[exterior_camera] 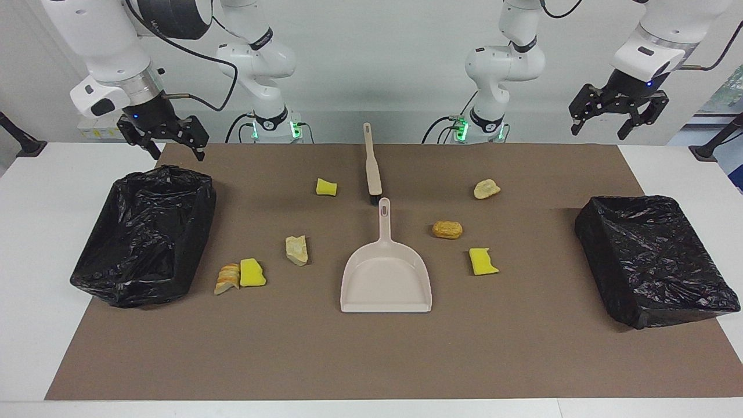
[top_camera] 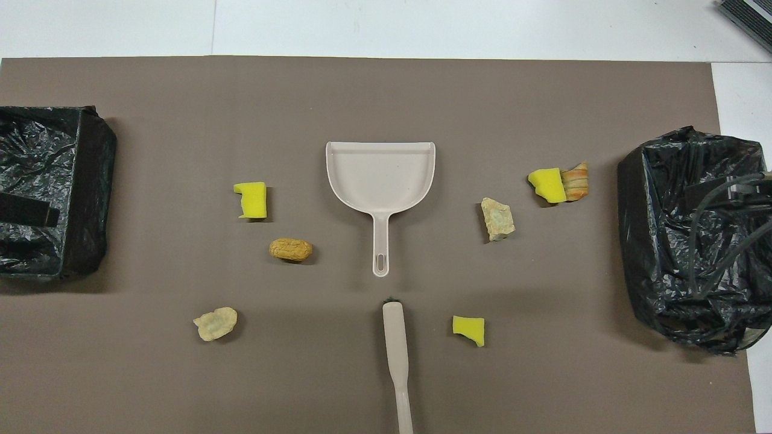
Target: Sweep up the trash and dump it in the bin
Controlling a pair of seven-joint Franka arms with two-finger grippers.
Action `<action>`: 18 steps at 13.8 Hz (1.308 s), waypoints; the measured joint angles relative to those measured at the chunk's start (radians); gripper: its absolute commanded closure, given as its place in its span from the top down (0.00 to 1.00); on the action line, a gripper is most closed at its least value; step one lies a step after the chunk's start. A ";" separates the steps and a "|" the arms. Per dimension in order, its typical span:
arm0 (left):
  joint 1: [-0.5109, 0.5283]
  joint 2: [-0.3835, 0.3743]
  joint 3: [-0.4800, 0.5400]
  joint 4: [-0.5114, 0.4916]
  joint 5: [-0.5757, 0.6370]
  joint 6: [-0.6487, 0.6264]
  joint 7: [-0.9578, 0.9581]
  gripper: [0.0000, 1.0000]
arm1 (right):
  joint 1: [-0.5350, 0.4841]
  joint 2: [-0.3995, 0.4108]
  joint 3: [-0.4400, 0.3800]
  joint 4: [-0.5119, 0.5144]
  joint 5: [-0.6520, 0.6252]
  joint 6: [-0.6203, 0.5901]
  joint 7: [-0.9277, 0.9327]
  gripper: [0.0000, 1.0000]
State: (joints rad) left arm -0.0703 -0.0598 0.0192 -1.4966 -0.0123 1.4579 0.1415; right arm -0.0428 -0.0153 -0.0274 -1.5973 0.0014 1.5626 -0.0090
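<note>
Several pieces of trash lie scattered on the brown mat: yellow sponge chunks and bread-like lumps. One black-lined bin stands at the right arm's end, another bin at the left arm's end. My right gripper hangs open and empty above the mat's corner beside the first bin. My left gripper hangs open and empty, high over the table's edge at its own end.
A beige dustpan lies mid-mat, its handle toward the robots. A beige hand brush lies in line with it, nearer the robots. White table surrounds the mat.
</note>
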 measured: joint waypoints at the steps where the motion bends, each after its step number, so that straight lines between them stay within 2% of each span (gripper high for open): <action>1: 0.000 0.000 0.000 0.000 0.000 -0.001 0.000 1.00 | 0.000 0.000 0.001 -0.001 0.000 0.000 -0.006 1.00; 6: -0.001 -0.003 -0.015 0.000 0.000 -0.007 -0.002 1.00 | 0.004 0.003 0.070 -0.036 0.000 0.032 -0.039 1.00; 11: -0.003 -0.008 -0.080 0.000 -0.001 -0.040 -0.004 1.00 | 0.016 0.098 0.201 -0.052 0.001 0.113 0.112 1.00; 15: -0.005 -0.017 -0.189 -0.037 -0.032 -0.041 -0.062 1.00 | 0.145 0.184 0.223 -0.049 0.001 0.191 0.340 1.00; 18: -0.008 -0.054 -0.259 -0.140 -0.068 -0.026 -0.098 1.00 | 0.226 0.241 0.227 -0.033 0.004 0.235 0.460 1.00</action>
State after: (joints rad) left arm -0.0778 -0.1141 -0.2399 -1.6366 -0.0808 1.4323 0.0438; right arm 0.1829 0.2255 0.1992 -1.6306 0.0056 1.7979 0.4509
